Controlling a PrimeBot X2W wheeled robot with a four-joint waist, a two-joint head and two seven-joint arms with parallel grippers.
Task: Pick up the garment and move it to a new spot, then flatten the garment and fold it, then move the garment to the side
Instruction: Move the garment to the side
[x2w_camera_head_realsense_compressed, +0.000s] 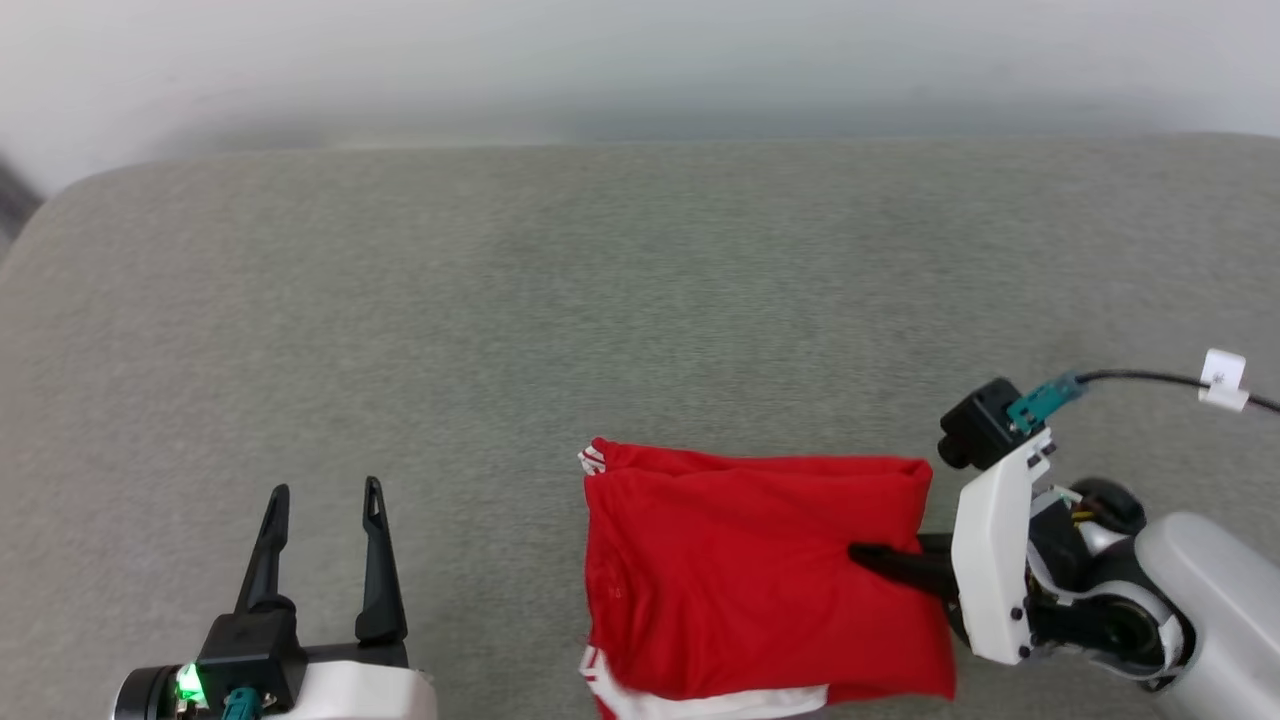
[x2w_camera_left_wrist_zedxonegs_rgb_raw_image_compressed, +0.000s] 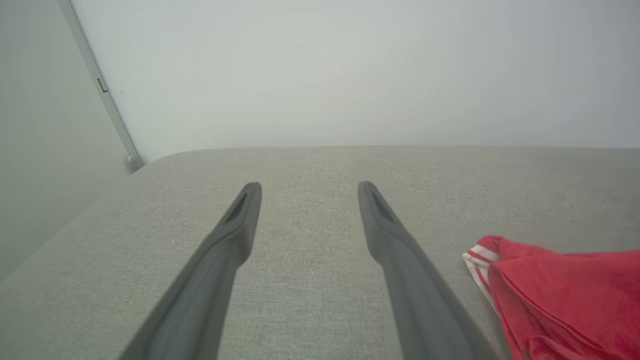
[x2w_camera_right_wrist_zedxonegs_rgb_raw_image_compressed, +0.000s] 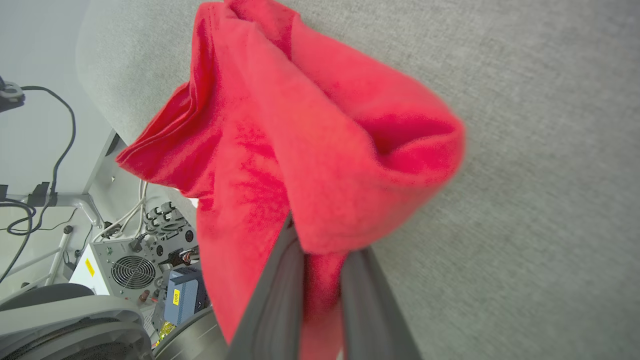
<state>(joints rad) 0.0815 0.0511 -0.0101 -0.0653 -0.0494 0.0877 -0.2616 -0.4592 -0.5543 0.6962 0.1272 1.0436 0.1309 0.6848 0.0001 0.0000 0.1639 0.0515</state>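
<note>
Right gripper (x2w_camera_head_realsense_compressed: 865, 555) is clamped on the garment (x2w_camera_head_realsense_compressed: 740, 570): both fingers pinch a bunched fold of red cloth at its right-hand edge, seen clearly in the right wrist view. Left gripper (x2w_camera_head_realsense_compressed: 325, 492) is spread wide with nothing in it, hovering over bare grey cushion (x2w_camera_head_realsense_compressed: 600, 300), well apart from the cloth.

Garment lies at the near edge of the cushion, right of centre, as a compact red block. Striped trim (x2w_camera_head_realsense_compressed: 593, 458) shows at its far-left corner and a white band (x2w_camera_head_realsense_compressed: 720, 705) along the near edge. No print is visible, so the front is turned in or under.

My read: flattening and folding look done, so this is the last step, shifting it to the side. I can't fully rule out an earlier pick-up, but the neat shape argues against that.

Next move needs:
- a low lift or a drag, so the layers don't fall open
- a slow sideways pull. I hold only one edge, so the far layers may lag and the fold may skew
- checking the pinch holds all layers. I can't tell how many are between my fingers
- keeping clear of the near edge, where the cloth could slide off
</note>
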